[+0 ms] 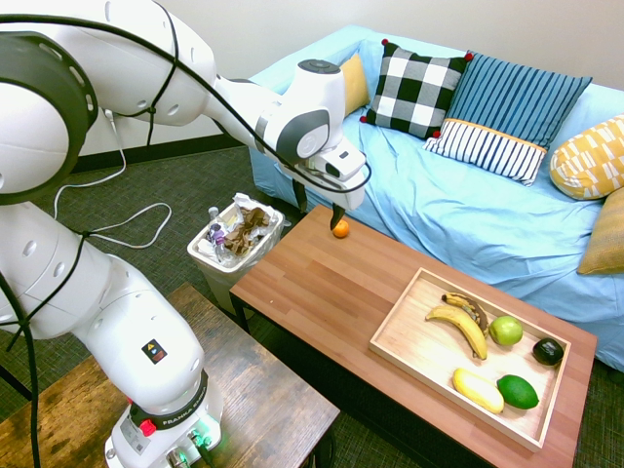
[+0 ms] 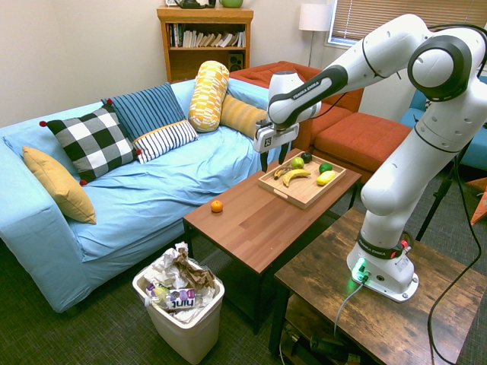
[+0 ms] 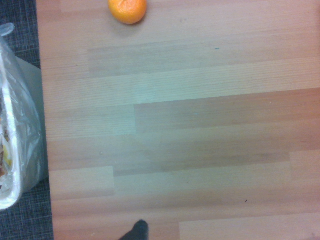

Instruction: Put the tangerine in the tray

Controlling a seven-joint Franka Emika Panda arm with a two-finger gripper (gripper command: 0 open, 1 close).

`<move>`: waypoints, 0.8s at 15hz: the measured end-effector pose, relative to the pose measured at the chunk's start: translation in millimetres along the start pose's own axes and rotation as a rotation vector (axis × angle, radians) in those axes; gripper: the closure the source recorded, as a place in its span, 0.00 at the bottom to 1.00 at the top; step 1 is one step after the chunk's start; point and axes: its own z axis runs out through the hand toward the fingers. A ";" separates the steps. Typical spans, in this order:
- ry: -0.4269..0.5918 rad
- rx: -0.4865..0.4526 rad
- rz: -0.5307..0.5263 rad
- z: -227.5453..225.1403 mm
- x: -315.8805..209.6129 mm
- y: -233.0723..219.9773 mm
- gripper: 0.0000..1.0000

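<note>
The gripper [image 2: 273, 160] hangs open and empty above the table [image 2: 259, 220]; the tangerine [image 2: 217, 206] sits apart from the tray [image 2: 304, 195].

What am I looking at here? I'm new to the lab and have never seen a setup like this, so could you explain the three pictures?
It is one white robot arm bolted to a dark side table. Its tool, a two-finger clamp, points down above a reddish-brown coffee table and holds nothing; the fingers stand open.

Two pictures come from room cameras on opposite sides of the arm. The third comes from a camera on the wrist, looking straight down at the tabletop.

On the table lies a small tangerine, alone near the sofa-side edge; the wrist view shows it too. At the table's other end sits a pale wooden tray holding bananas, a green apple, a lime, a yellow fruit and a dark fruit.

Beside the table stands a full waste bin, and behind it a blue sofa with cushions.
</note>
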 end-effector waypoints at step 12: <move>0.032 -0.028 0.054 67.9 34.8 -152.4 0.00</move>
